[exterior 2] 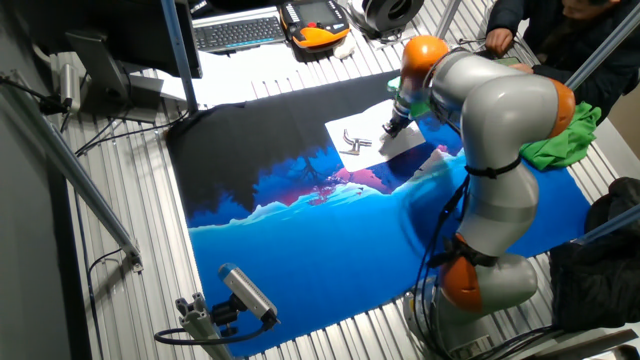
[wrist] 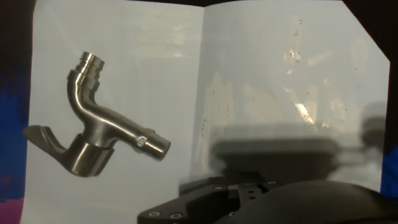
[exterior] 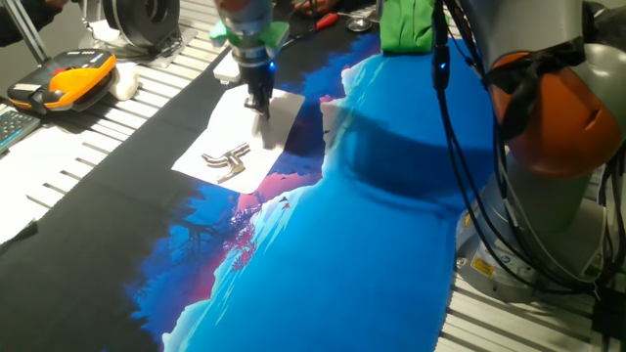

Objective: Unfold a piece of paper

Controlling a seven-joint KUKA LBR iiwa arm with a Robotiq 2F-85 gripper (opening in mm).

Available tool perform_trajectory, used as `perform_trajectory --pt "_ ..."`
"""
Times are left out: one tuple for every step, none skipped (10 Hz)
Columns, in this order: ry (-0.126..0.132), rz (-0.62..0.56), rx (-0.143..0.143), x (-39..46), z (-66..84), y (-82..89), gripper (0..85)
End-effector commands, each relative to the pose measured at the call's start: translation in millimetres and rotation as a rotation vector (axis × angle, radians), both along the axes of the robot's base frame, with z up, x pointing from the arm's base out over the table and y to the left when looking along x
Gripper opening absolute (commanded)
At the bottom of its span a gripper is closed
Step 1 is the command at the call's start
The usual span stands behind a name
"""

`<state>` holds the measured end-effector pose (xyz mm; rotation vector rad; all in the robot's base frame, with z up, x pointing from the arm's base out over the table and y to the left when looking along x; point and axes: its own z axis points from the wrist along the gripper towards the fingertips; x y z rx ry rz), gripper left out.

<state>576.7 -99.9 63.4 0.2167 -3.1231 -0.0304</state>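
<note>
Glossy white creased paper (wrist: 155,74), brushed silvery metal piece (wrist: 99,130), printed blue cloth mat (exterior: 372,244).

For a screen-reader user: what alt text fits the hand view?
A white creased piece of paper fills the frame, a silvery metal piece lying on its left half. The fold runs vertically near the middle, and the dark, blurred gripper sits at the bottom right.

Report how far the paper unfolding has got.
Mostly done, it seems: the paper is open, one half flat on the mat under the metal piece, the crease exposed. In hand: the gripper is at the other half, which looks slightly raised along its far edge; the fingers do not pinch it. Left: lay that half flat.
</note>
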Motion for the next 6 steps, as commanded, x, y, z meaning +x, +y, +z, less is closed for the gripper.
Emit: perform_trajectory --pt "0.006 -0.006 -0.001 -1.1 3.5 0.9 0.0" --pt "0.009 -0.008 -0.012 -4.0 8.9 0.1 0.0" --pt "0.013 -0.007 -0.015 -5.4 11.9 -1.5 0.0" --pt "0.013 -0.009 -0.013 -5.4 11.7 -1.8 0.0" --pt "0.010 -0.011 -0.013 -5.2 11.2 -1.7 0.0" --pt "0.006 -0.011 -0.012 -5.4 11.9 -1.8 0.0"
